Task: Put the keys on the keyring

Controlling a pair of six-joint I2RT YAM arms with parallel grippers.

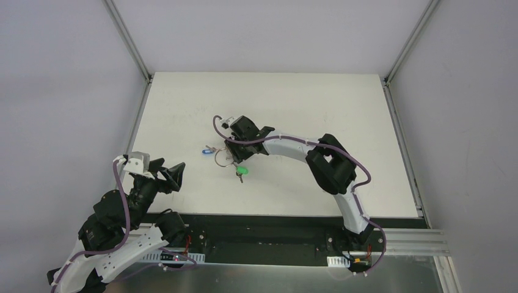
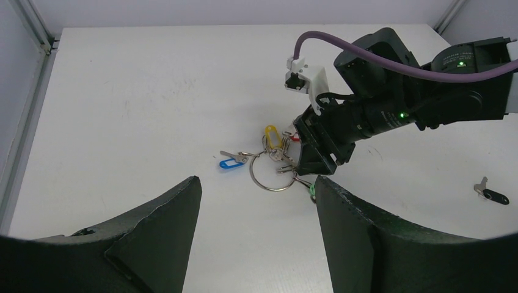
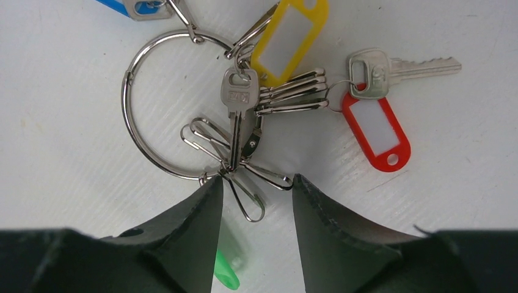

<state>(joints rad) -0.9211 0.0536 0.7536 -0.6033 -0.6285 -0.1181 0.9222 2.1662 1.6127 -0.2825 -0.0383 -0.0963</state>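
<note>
Right pincer (image 3: 258,183) half-open astride clips (image 3: 269,178) on keyring (image 3: 124,97), green-headed key (image 3: 226,271) peeking out at frame bottom; left pincer (image 2: 256,183) wide, empty.

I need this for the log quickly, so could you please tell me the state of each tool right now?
Left tool: open, empty.
Right tool: open, over the keyring, gripping nothing.

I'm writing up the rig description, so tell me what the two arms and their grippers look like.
The left arm and right arm both mix white links with bulky black joints, and a purple cable loops along each. The right wrist carries a white bracket and a small green light. The left gripper and right gripper have thick, matt black, wedge-shaped fingers.
</note>
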